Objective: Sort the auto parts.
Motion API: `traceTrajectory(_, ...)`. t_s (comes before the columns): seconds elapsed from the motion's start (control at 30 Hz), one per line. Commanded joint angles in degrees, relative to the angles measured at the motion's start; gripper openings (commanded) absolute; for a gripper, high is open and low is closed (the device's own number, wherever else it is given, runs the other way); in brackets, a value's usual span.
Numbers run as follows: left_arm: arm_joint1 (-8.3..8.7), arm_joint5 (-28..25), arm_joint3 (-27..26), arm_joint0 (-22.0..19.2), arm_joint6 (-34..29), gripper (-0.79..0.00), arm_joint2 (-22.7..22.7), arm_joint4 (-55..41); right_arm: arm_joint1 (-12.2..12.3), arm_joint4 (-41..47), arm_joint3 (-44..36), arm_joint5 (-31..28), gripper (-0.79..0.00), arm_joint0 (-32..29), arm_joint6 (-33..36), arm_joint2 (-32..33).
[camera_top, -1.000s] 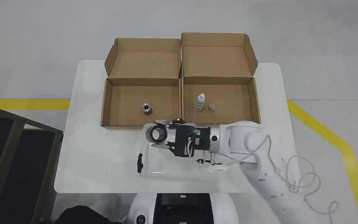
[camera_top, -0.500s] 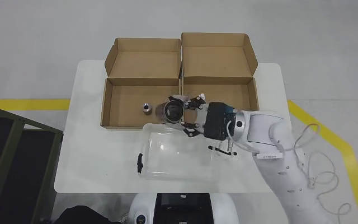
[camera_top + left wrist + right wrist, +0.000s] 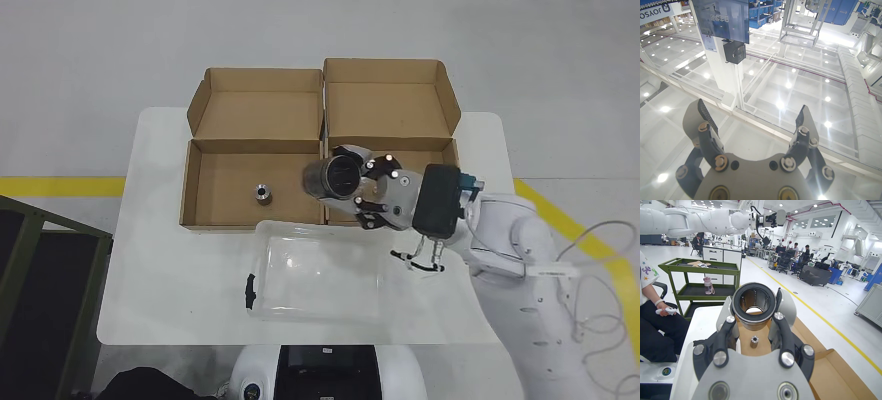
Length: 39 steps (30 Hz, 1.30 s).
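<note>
The right gripper [image 3: 755,303], clamped on a metal sleeve [image 3: 754,323], covers part of the right box [image 3: 415,158]; the left gripper [image 3: 752,105] has its fingers apart.

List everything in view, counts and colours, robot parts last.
Table: 1, white, under everything.
Cardboard boxes: 2, brown, open, side by side at table's far side.
Small cylinder: 1, grey metal, inside one box.
Clear bin: 1, transparent, black handle, table's near edge.
Large bearing: 1, dark metal, held above where the boxes meet.
Cart: 1, green, beside table.
Right gripper: 1, grey, shut on large bearing.
Left gripper: 1, grey, open, facing the ceiling.
</note>
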Motion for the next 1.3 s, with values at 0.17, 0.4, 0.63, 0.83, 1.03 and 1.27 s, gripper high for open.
traceTrajectory(0.17, 0.0, 0.0, 0.0, 0.0, 0.0, 0.0, 0.0, 0.0, 0.35, 0.49, 0.5, -0.31, -0.785, -0.98, 0.53, -0.18)
traceTrajectory(0.4, 0.0, 0.0, 0.0, 0.0, 0.0, 0.0, 0.0, 0.0, 0.33, -1.19, 2.73, 0.28, -0.785, 0.71, 2.07, -2.6)
traceTrajectory(0.63, 0.0, 0.0, 0.0, 0.0, 0.0, 0.0, 0.0, 0.0, -0.55, -4.28, 9.91, 1.21, -0.785, 4.84, 3.4, -9.75)
traceTrajectory(0.83, 0.0, 0.0, 0.0, 0.0, 0.0, 0.0, 0.0, 0.0, -1.31, -6.52, 13.71, 2.42, -0.785, 7.53, 3.19, -14.01)
traceTrajectory(1.03, 0.0, 0.0, 0.0, 0.0, 0.0, 0.0, 0.0, 0.0, -2.09, -8.16, 17.46, 4.43, -0.785, 9.89, 4.2, -17.47)
traceTrajectory(1.27, 0.0, 0.0, 0.0, 0.0, 0.0, 0.0, 0.0, 0.0, -2.81, -9.77, 20.36, 7.14, -0.785, 11.82, 6.47, -20.15)
